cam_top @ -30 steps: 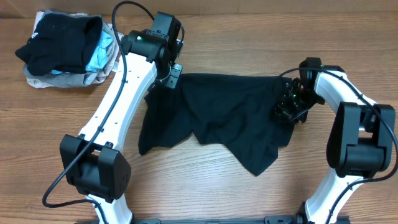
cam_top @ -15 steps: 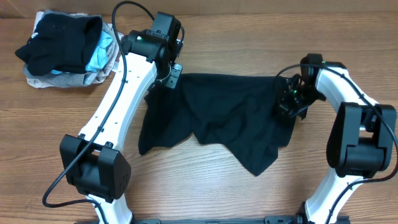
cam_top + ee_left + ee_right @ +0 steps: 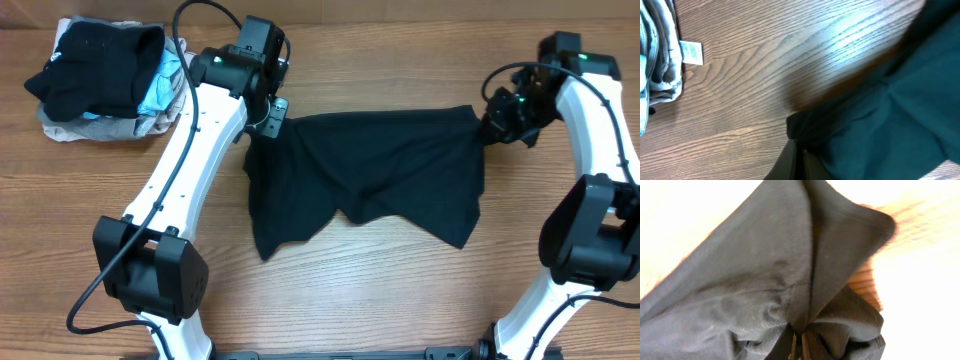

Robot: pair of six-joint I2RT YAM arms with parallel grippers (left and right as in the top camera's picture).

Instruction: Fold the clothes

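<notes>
Nearest to us, the lower hem of the black shirt (image 3: 370,170) lies uneven on the worktop (image 3: 400,300). Further out, at its two upper corners, our left jaws and right jaws are each closed tight on a pinch of its cloth, and the top edge is stretched between them. To fold well, we think both corners should travel together and level, so the edge remains straight. Beyond the shirt's left corner sits the pile of folded garments (image 3: 100,80).
</notes>
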